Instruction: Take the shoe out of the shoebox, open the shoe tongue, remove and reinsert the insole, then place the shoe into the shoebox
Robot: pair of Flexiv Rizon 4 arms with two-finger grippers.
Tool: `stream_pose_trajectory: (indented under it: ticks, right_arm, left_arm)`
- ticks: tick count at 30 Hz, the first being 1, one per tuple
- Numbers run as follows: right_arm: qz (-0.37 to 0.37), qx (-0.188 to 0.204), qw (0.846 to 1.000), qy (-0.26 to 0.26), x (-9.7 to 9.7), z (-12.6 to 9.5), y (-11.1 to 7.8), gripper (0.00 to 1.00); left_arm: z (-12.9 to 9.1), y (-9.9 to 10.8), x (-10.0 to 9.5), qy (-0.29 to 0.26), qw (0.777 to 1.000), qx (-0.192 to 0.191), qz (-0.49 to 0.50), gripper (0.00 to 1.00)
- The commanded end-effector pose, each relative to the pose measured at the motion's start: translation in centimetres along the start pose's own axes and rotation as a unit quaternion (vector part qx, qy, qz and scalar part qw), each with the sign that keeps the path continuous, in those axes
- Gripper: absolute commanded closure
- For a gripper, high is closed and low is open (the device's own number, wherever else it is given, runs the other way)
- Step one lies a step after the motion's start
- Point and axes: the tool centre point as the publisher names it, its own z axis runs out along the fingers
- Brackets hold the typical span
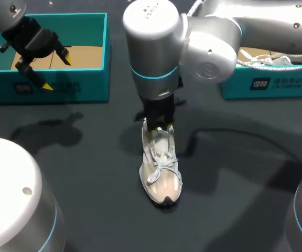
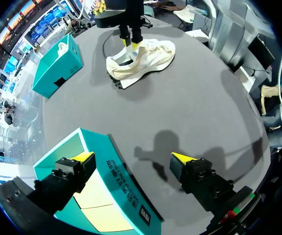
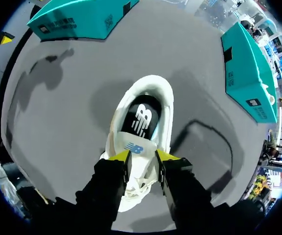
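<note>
1. Dark surface carries the shoe at frame centre, out of the shoebox at upper left.
2. My right jaws pinch the tongue; left jaws hang spread wide over that shoebox.
3. I'd draw the tongue toward the toe gently, sole flat, until the insole is fully exposed, with the left steadying the heel.

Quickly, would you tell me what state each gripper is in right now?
Left gripper: open, holding nothing.
Right gripper: closed on the shoe tongue.
</note>
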Motion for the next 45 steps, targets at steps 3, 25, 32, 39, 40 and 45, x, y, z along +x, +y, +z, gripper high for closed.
stream_pose_trajectory:
  ticks: [3, 25, 32, 39, 40, 45]
  right_arm:
    - [-0.142, -0.058, 0.988, -0.014, -0.8, -4.2, 0.9, 0.53]
    - [-0.343, -0.074, 0.935, 0.047, -2.3, -5.2, 4.1, 0.00]
    - [-0.417, -0.066, 0.906, 0.031, -1.9, -4.3, 5.4, 0.00]
    - [-0.461, -0.062, 0.884, 0.046, -1.9, -2.8, 7.0, 0.00]
    - [-0.466, -0.062, 0.881, 0.047, -1.9, -2.4, 7.2, 0.00]
    - [-0.483, -0.060, 0.872, 0.055, -2.0, -0.7, 7.9, 0.00]
  left_arm:
    - [0.0, 0.0, 0.0, 0.001, 1.000, -0.001, 0.000, 0.00]
    - [0.0, 0.0, 0.0, 0.001, 1.000, -0.001, 0.000, 0.00]
    - [0.0, 0.0, 0.0, 0.001, 1.000, -0.001, 0.000, 0.00]
    - [0.0, 0.0, 0.0, 0.001, 1.000, -0.001, 0.000, 0.00]
    - [0.0, 0.0, 0.0, 0.001, 1.000, -0.001, 0.000, 0.00]
    - [0.0, 0.0, 0.0, 0.001, 1.000, -0.001, 0.000, 0.00]
